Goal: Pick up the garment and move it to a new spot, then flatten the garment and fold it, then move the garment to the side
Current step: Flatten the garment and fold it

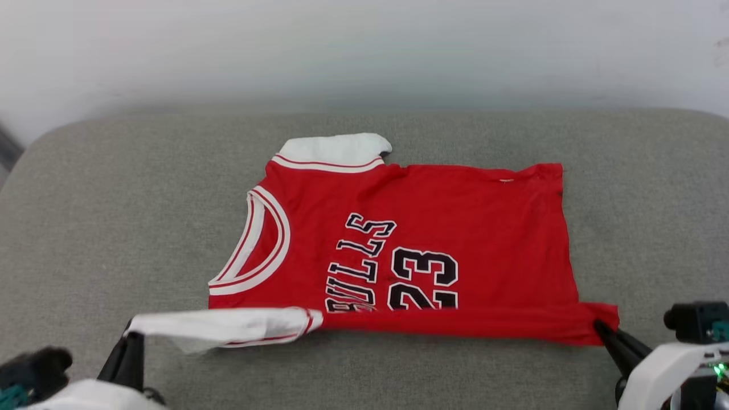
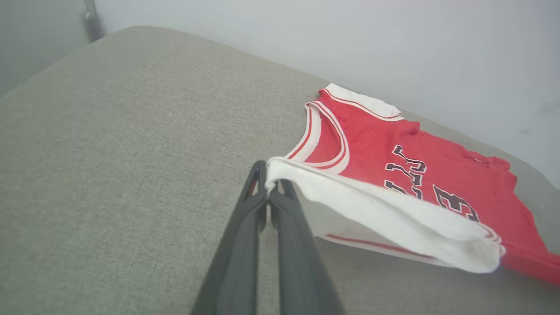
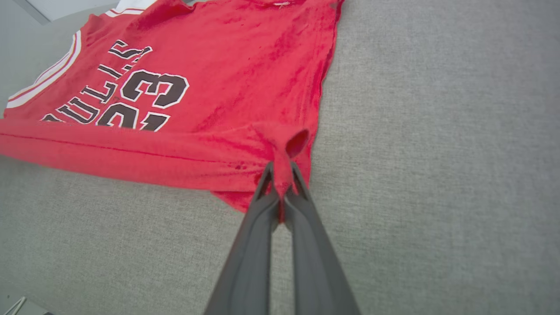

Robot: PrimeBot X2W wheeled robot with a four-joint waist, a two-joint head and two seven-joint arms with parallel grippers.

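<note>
- Fingers of our left gripper are pressed together on the tip of a white sleeve, pinching it and holding it well above the grey cushion.
- From that pinch the sleeve runs toward our right gripper as a stretched white band, ending in red-striped trim where it meets the red cloth.
- Our right gripper is clamped on a bunched hem corner of the garment, and a small loop of red fabric stands just past its fingertips.
- Between our two grippers the near edge of the garment is turned over into a narrow red strip, which is pulled straight.
- That strip covers the lowest part of the black BULLS lettering and of the number 23, both just beyond it.
- Beyond both grippers the rest of the garment lies flat on the cushion, front side up.
- Its collar is on our left gripper's side and its hem on our right gripper's side.
- A second white sleeve lies at the far edge, well beyond our left gripper and flat against the shoulder.
- Past the cushion's far edge, further still from both grippers, we see a pale wall.
</note>
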